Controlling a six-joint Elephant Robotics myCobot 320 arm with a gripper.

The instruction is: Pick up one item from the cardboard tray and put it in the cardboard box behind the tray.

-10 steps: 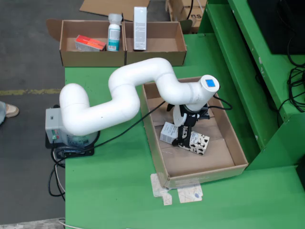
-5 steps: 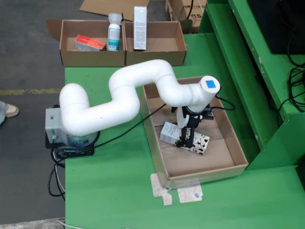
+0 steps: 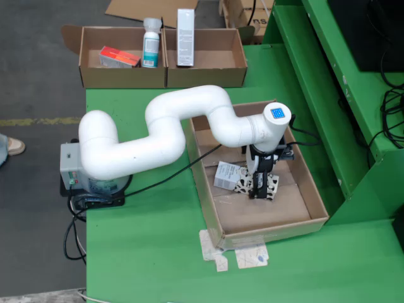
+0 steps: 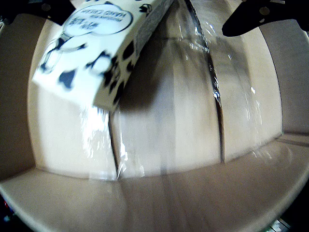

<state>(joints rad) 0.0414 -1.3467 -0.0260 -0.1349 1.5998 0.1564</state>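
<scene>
Centrally in the fixed view, the gripper (image 3: 262,187) reaches down into the cardboard tray (image 3: 315,203), its fingers wide open by the cow-patterned carton (image 3: 242,183), which tilts at upper left in the wrist view, not yet gripped for lifting toward the cardboard box (image 3: 235,74).

On my wrist view, the black-spotted white carton (image 4: 91,48) just under the hand (image 4: 159,12) shows upside-down print; I make out "HAND CREAM". Other lettering is too blurred.
</scene>
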